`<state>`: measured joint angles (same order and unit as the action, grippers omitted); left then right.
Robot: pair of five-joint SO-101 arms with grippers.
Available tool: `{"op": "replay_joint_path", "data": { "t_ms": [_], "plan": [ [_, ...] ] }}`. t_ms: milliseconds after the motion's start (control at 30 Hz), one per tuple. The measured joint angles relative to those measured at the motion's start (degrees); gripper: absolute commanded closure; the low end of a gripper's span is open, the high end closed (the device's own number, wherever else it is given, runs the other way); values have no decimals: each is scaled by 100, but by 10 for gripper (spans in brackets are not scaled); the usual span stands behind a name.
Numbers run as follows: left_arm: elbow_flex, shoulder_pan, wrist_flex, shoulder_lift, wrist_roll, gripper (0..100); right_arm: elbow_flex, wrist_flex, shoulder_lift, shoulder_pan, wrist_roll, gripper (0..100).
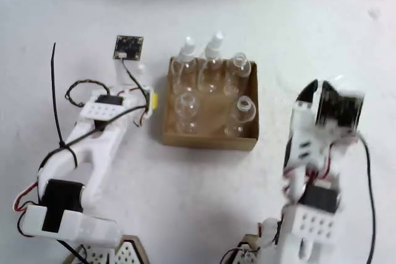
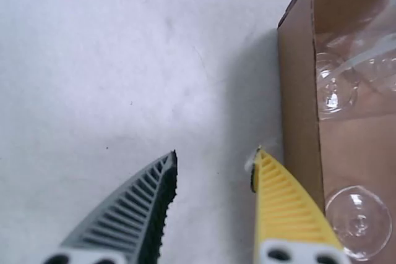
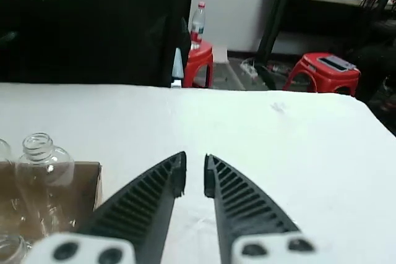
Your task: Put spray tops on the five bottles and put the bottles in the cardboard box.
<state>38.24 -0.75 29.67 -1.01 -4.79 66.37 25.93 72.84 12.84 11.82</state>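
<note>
The cardboard box [image 1: 210,139] stands mid-table with five clear bottles upright inside. Two at the back carry white spray tops [image 1: 185,60] [image 1: 213,54]; the back-right bottle [image 1: 238,69] and the two front ones [image 1: 185,106] [image 1: 242,112] have bare necks. My left gripper [image 1: 147,96] [image 2: 215,153] hovers low just outside the box's left wall [image 2: 297,91], open and holding nothing, its yellow finger [image 2: 278,202] nearest the cardboard. My right gripper [image 1: 314,89] [image 3: 195,157] is raised to the right of the box, open by a narrow gap with nothing in it. An uncapped bottle [image 3: 40,153] shows beside it.
A small circuit board [image 1: 129,46] with a black cable lies behind the left arm. Wires trail beside both arms. White table stretches behind and to the right of the box. Red stools [image 3: 325,69] and dark furniture stand beyond the far edge.
</note>
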Motion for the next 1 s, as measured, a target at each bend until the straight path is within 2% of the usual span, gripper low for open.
{"op": "replay_joint_path", "data": {
  "t_ms": [133, 300, 500, 733, 933, 1000],
  "plan": [
    [0, 0, 0, 0, 0, 812, -1705, 853, -1996, 308, 264, 964],
    [0, 0, 0, 0, 0, 812, -3745, 1468, -4571, 888, 193, 964],
    [0, 0, 0, 0, 0, 812, -6453, 2585, -7648, 1134, -844, 963],
    [0, 0, 0, 0, 0, 812, -8985, 2998, -10330, 1143, -2338, 958],
    [0, 0, 0, 0, 0, 812, -10549, 3358, -11727, 1143, -2576, 807],
    [0, 0, 0, 0, 0, 812, -10936, 3420, -12097, 1143, -2752, 786]
  ]
}}
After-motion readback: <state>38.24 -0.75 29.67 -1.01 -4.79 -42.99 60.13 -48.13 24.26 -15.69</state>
